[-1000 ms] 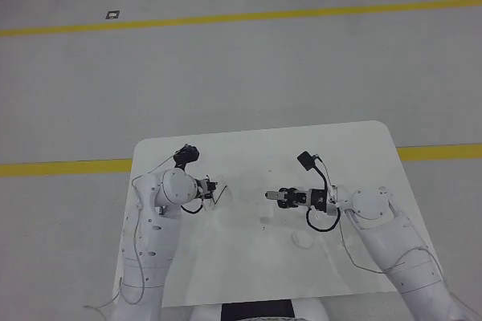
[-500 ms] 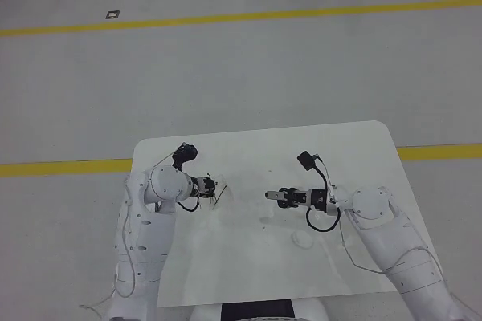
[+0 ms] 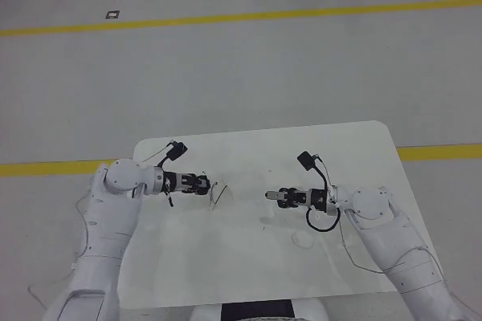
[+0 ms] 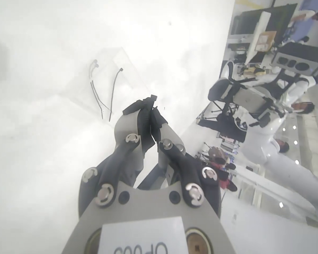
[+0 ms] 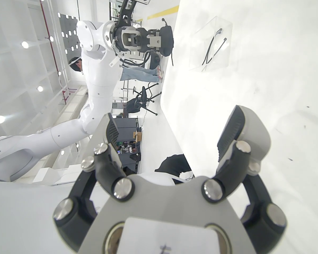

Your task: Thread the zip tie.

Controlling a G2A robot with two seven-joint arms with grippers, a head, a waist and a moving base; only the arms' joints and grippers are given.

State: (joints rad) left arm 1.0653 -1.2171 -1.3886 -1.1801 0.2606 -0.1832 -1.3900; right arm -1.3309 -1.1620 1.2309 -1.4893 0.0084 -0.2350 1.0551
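here left claw clamps the zip tie at its tips; right claw gapes.

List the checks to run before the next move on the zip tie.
1. Left gripper shut on zip tie: ok.
2. Right gripper open, empty: ok.
3. Tie's tail sticking out free of the left gripper: ok.
4. Which way the tie's head faces: cannot tell.
5. Spare ties inside clear box: ok.
6. Grippers close enough to thread: not ok, they are apart.
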